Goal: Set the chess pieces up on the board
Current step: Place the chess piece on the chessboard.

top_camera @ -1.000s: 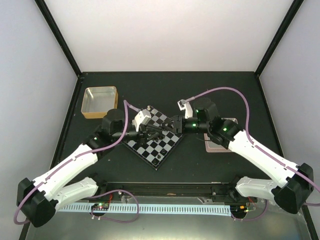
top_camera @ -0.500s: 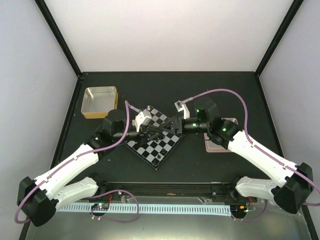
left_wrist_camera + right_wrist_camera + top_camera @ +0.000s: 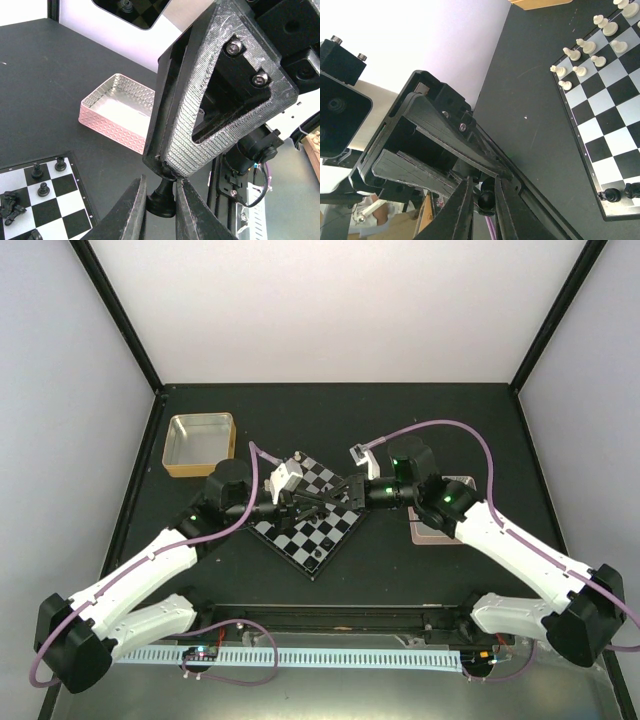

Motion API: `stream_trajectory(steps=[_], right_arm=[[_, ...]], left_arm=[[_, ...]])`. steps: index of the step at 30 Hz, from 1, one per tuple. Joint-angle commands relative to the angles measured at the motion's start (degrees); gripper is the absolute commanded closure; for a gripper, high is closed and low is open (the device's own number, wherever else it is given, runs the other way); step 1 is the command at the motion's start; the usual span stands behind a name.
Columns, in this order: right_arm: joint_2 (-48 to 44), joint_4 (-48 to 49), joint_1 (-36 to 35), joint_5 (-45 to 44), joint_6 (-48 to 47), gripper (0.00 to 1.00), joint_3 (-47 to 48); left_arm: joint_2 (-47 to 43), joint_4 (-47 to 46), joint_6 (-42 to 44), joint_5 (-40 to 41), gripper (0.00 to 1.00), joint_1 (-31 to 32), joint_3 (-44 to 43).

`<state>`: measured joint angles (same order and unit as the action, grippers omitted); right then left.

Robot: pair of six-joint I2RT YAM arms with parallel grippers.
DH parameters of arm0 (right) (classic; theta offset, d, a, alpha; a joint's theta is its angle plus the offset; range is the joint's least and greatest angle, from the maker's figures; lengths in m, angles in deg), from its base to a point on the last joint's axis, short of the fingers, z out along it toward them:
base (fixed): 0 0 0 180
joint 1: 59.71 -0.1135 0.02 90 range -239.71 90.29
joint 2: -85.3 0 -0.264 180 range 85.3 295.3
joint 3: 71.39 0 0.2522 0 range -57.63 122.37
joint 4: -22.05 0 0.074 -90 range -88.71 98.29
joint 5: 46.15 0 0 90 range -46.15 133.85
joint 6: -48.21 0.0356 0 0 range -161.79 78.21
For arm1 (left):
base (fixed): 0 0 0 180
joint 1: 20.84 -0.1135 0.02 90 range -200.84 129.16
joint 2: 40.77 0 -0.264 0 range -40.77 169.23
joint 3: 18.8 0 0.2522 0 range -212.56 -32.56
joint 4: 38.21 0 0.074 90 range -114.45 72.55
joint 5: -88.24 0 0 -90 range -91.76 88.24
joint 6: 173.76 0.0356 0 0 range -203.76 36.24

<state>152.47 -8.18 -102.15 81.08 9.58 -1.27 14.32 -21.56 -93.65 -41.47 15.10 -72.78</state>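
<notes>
1. The board (image 3: 325, 531) lies turned like a diamond in the middle of the dark desk (image 3: 400, 570), between the two arms.
2. The left pincer (image 3: 161, 184) is narrow, clamped on the base of a black piece (image 3: 161, 204) that it holds upright.
3. The right pincer (image 3: 484, 191) is also narrow, its tips pressed on the round head of that same black piece. Both pincers grip it at once, tip to tip.
4. In the top view this meeting point hangs over the far half of the board.
5. White pieces (image 3: 579, 70) stand upright in roughly two rows along one edge of the board, seen from the right wrist.
6. Two more black pieces (image 3: 609, 195) sit on squares at the board's opposite rim in that view.
7. From the left wrist, three black pawns (image 3: 44, 189) stand on squares close to the board's rim. Beside them a few toppled black figures (image 3: 10, 204) lie in a small heap.
8. A pink-rimmed tray (image 3: 117, 132) with a diamond-embossed wall sits right of the board, apart from it and partly under the right arm.
9. A gold-rimmed tray (image 3: 168, 448) sits to the far left of the board, well apart.
10. Small green lights (image 3: 449, 498) glow on both arms beside the board.
</notes>
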Motion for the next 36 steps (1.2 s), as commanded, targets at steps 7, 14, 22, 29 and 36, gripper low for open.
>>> stream_trajectory(steps=[7,14,22,29,36], right_arm=[[2.2,2.2,-0.4,5.1,-0.1,0.84,-0.2],[3.0,3.7,-0.4,5.3,-0.5,0.99,-0.1],[3.6,0.8,-0.5,-7.2,-9.2,0.99,0.1],[5.8,-0.3,-3.2,-22.7,-17.8,0.99,-0.2],[15.6,-4.5,-15.0,-38.9,-24.5,0.98,5.3]], left_arm=[[-0.2,-2.7,0.1,-0.1,0.94,-0.3,-0.1],[-0.5,-3.0,-0.3,0.1,0.88,-0.3,-0.2],[-4.3,1.6,-2.8,11.1,0.35,-0.3,0.2],[-17.1,3.1,-4.8,28.3,0.21,-0.3,3.8],[-28.1,5.4,-3.5,45.8,0.16,-0.4,3.4]])
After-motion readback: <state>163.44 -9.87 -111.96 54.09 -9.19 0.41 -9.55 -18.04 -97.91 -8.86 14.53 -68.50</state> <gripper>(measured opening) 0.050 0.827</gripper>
